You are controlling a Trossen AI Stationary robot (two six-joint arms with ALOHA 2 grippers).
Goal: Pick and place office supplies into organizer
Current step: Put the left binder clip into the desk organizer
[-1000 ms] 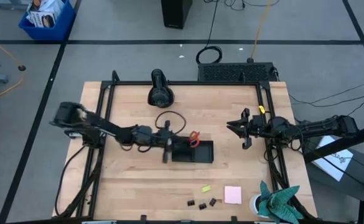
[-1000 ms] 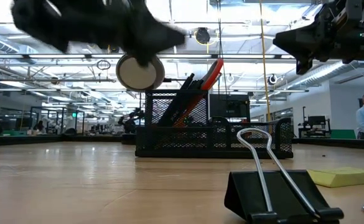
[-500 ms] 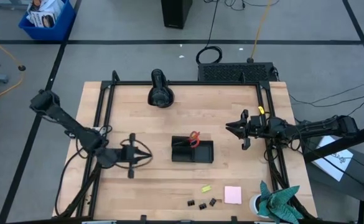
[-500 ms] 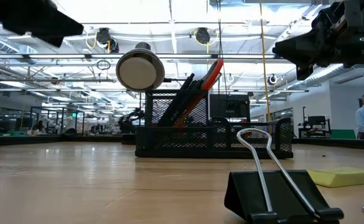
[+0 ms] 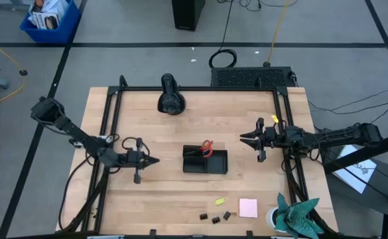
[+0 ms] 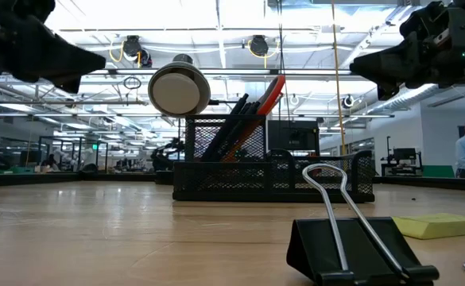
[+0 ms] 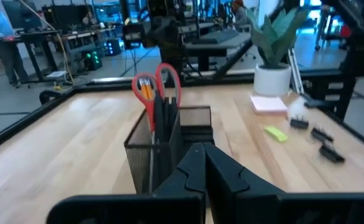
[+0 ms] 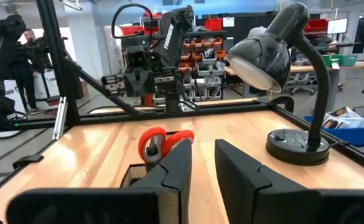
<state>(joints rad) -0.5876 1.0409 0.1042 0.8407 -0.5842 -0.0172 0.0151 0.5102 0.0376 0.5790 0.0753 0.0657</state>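
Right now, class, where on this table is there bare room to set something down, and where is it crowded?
Free: bare wood between the left gripper and the organizer, and between lamp and organizer. Crowded: the strip with binder clips, yellow-green piece, sticky-note pad and plant.

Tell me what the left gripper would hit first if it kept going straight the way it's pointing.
Most likely the organizer: the left gripper points straight at it across bare table, nothing between. Its height above the wood is unclear.

A binder clip (image 6: pixel 359 246) (looming close) fronts the mesh organizer (image 6: pixel 272 171) holding red-handled scissors (image 6: pixel 270 94).
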